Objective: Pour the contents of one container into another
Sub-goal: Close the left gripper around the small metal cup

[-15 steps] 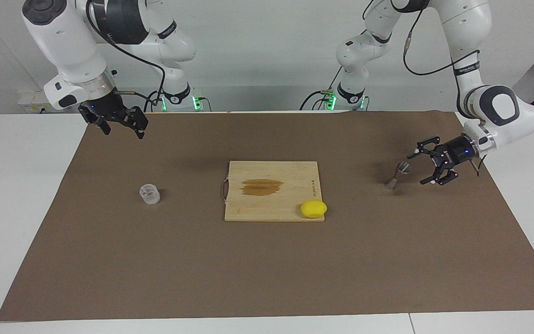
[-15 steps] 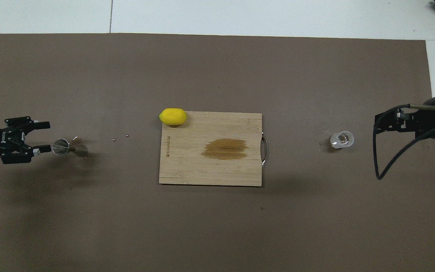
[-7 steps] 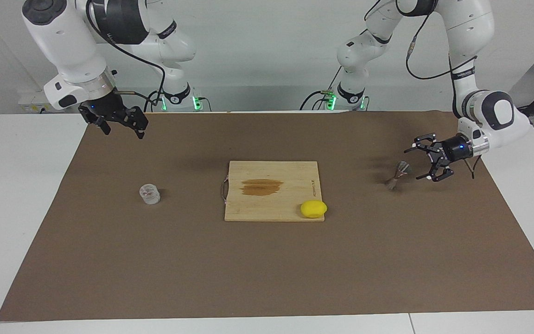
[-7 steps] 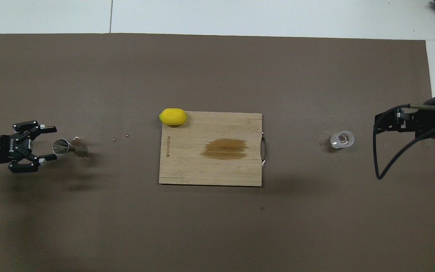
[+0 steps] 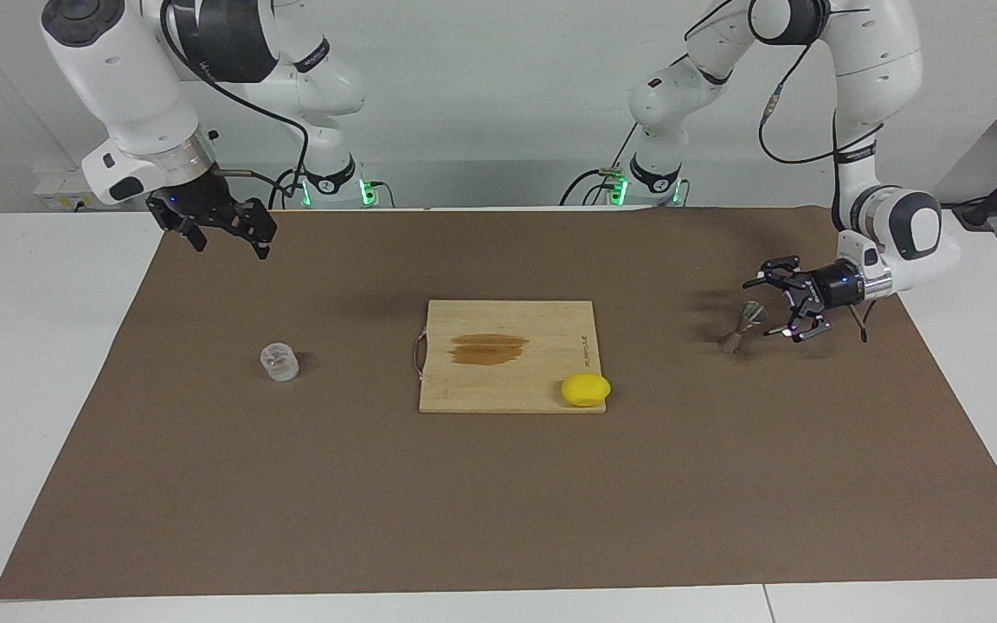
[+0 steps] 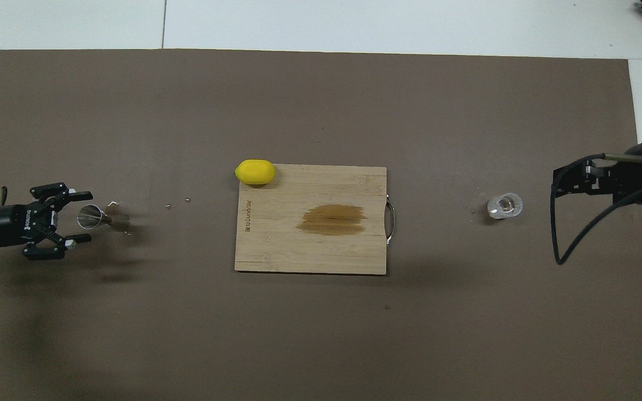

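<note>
A white table (image 5: 22,363) carries a large brown mat (image 5: 498,502) that covers most of its top. In the middle of the mat lies a wooden cutting board (image 5: 507,381) with a dark stain at its centre and a small metal handle on the edge toward the right arm's end of the table. A yellow lemon (image 5: 586,389) rests at the board's corner that is farther from the robots and toward the left arm's end, partly overhanging the edge.

The right arm comes down at its own end of the table. The right gripper (image 5: 226,238) hangs in the air near the edge of the mat at that end, with its fingers spread apart and nothing between them. The clear cup (image 5: 279,362) stands upright on the mat, well apart from that gripper and between the board and the right arm's end of the table.

The left arm bends low over the mat at its own end. The left gripper (image 5: 767,305) points sideways toward the board, with its fingers spread wide and holding nothing. The metal jigger (image 5: 741,327) stands on the mat just beside those fingertips, its upper cone level with the opening between them; whether a finger touches it cannot be told. A few tiny bright specks (image 6: 178,203) lie on the mat between the jigger and the board.
</note>
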`<state>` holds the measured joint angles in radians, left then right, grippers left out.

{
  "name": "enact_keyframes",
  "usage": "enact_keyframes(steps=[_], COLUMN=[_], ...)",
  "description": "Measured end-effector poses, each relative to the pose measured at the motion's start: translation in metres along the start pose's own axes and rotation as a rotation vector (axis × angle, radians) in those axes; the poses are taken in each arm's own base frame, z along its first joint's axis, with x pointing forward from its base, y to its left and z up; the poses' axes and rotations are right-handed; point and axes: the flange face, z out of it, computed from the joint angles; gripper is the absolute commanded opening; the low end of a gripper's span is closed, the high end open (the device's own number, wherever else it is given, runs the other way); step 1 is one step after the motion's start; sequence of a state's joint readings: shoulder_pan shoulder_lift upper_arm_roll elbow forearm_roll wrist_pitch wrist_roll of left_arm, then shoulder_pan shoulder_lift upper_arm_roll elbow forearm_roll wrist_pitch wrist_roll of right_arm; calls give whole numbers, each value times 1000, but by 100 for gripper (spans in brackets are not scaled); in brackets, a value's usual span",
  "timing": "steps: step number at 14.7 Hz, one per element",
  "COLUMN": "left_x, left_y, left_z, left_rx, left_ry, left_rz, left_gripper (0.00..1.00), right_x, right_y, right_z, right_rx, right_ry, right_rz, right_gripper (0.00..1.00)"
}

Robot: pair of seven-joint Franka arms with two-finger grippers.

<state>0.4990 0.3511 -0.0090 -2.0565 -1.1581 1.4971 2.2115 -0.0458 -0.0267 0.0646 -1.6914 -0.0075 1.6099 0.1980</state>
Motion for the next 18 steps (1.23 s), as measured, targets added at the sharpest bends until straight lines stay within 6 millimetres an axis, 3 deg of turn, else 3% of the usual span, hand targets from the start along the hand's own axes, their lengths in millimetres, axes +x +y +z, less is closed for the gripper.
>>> enact_keyframes(steps=[8, 14, 18], left_x=[-33, -29, -27], left_y=[4, 2, 2], left_z=[10, 13, 14], left_rx=[35, 47, 42], left_ry=[82, 119, 132], left_rz=[98, 109, 111], left_gripper=[100, 100, 93], right_x=[0, 0, 0], right_y=[0, 0, 0], right_z=[0, 0, 0], right_rx=[0, 0, 0], right_ry=[0, 0, 0], right_rz=[0, 0, 0], right_gripper=[100, 100, 100])
